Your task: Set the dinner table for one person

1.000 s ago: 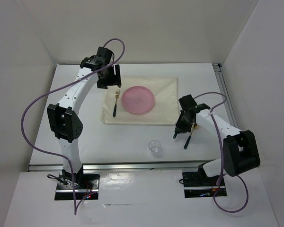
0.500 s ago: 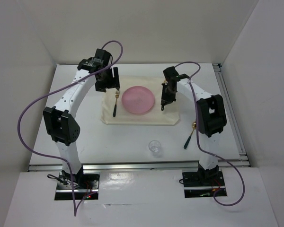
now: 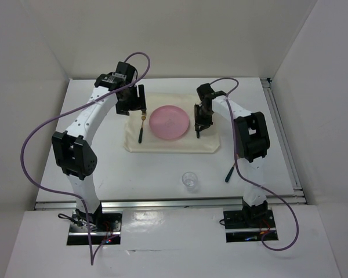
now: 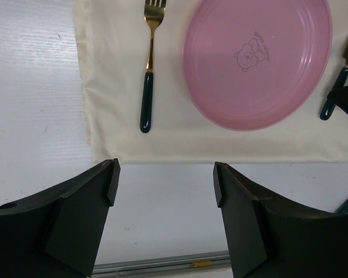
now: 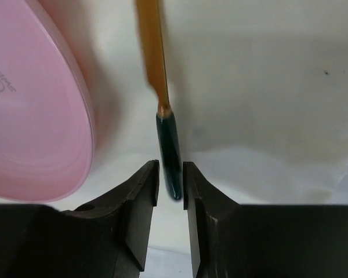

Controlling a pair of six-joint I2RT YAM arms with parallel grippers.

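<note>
The dinner table [image 3: 104, 174] lies white and flat under both arms and carries a cream cloth [image 3: 162, 145] toward its far middle. On the cloth sits a pink plate [image 3: 169, 122], with a fork [image 3: 141, 126] just to its left. The left end effector [image 4: 165, 179] hangs above the cloth's left edge, jaws spread wide and empty. The right end effector [image 5: 170, 174] straddles the dark green handle of a gold utensil [image 5: 159, 98] lying right of the plate; I cannot tell whether it is clamped. A clear cup [image 3: 189, 180] stands nearer the arms' bases.
</note>
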